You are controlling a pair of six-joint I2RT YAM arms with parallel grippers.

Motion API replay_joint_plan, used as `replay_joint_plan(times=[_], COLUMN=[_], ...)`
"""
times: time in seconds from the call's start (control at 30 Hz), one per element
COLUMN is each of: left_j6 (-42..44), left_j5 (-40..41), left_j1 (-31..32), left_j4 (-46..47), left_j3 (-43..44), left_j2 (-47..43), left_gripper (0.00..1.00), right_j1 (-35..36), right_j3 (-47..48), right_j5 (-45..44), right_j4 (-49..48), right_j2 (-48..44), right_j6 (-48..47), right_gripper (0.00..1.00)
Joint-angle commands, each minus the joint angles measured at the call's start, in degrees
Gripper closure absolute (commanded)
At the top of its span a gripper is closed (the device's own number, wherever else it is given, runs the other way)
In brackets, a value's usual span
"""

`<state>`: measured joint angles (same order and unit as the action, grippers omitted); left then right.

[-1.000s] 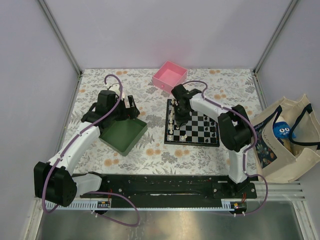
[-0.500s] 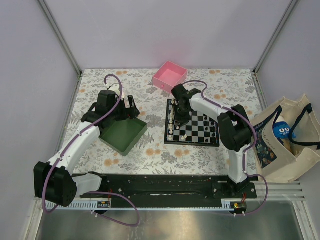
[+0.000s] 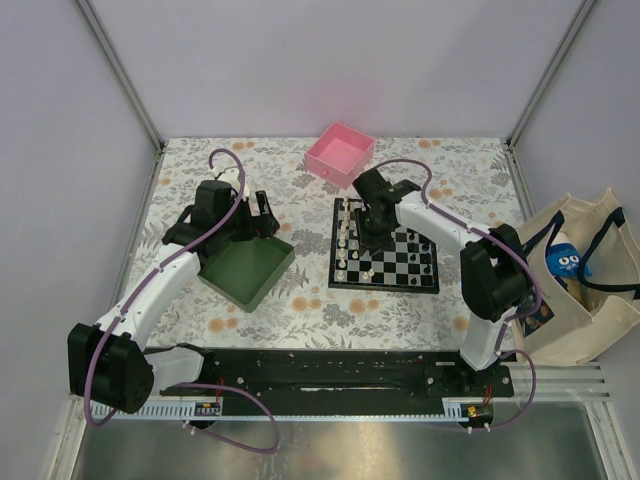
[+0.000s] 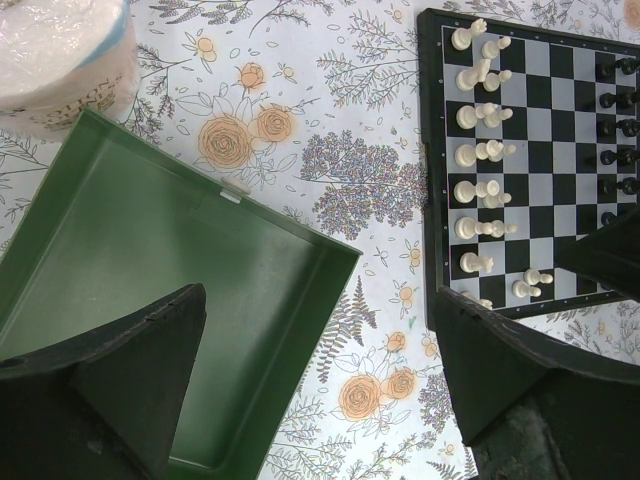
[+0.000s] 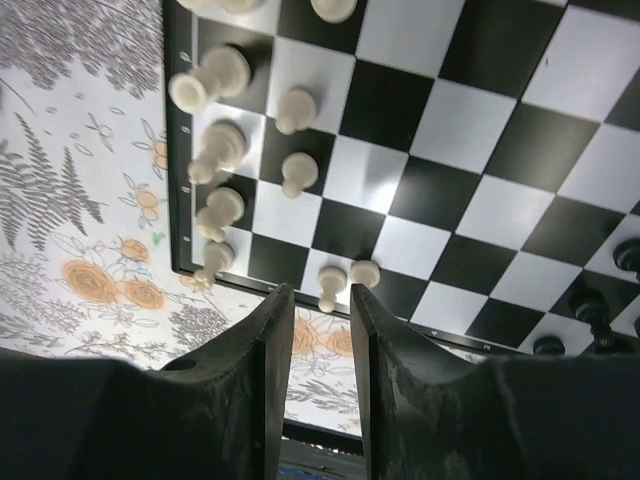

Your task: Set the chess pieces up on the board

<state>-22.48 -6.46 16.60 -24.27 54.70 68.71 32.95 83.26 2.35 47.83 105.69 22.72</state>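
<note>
The board (image 3: 408, 264) lies right of centre on the flowered table. Cream-white chess pieces (image 3: 345, 243) stand in two columns along its left side (image 4: 478, 150), and black pieces (image 4: 617, 100) line the right side. My right gripper (image 3: 376, 232) hovers over the board's left half. In the right wrist view its jaws (image 5: 322, 300) are open a narrow way with nothing between them; a white pawn (image 5: 328, 284) stands on the board just beyond the tips, a second (image 5: 365, 271) beside it. My left gripper (image 4: 318, 293) is wide open over the green tray's edge and holds nothing.
A green square tray (image 3: 246, 266) sits left of the board. A pink box (image 3: 340, 152) stands behind the board. A white wrapped roll (image 4: 60, 50) lies beyond the tray. A tote bag (image 3: 575, 280) hangs off the table's right side.
The right gripper's jaws have parted, and the arm has shifted a little right, away from the white columns. The left arm has not moved.
</note>
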Motion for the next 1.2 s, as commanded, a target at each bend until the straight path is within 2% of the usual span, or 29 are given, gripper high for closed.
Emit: replay_joint_plan(times=[0.0, 0.27, 0.53, 0.73, 1.17], left_j6=[-0.02, -0.11, -0.28, -0.37, -0.55], left_j5=[-0.92, -1.01, -1.36, -1.19, -1.63], left_j1=[0.10, 0.01, 0.01, 0.01, 0.10], left_j4=[2.65, 2.83, 3.00, 3.18, 3.35], left_j3=[0.23, 0.23, 0.15, -0.12, -0.12], left_j2=[-1.29, -1.21, -1.12, -1.12, -0.86], left_gripper=[0.01, 0.01, 0.01, 0.01, 0.01], right_j1=[0.10, 0.10, 0.10, 0.01, 0.10], right_j3=[-4.15, -7.50, -7.94, -7.94, -8.38], right_j5=[-3.83, -2.53, -2.53, -2.53, -2.53], right_j4=[0.51, -1.60, -1.60, -1.60, -1.78], right_j2=[-2.50, -3.30, -1.98, -1.45, -0.83], right_j6=[2.67, 7.42, 7.51, 7.34, 6.81], right_gripper=[0.62, 0.62, 0.64, 0.69, 0.72])
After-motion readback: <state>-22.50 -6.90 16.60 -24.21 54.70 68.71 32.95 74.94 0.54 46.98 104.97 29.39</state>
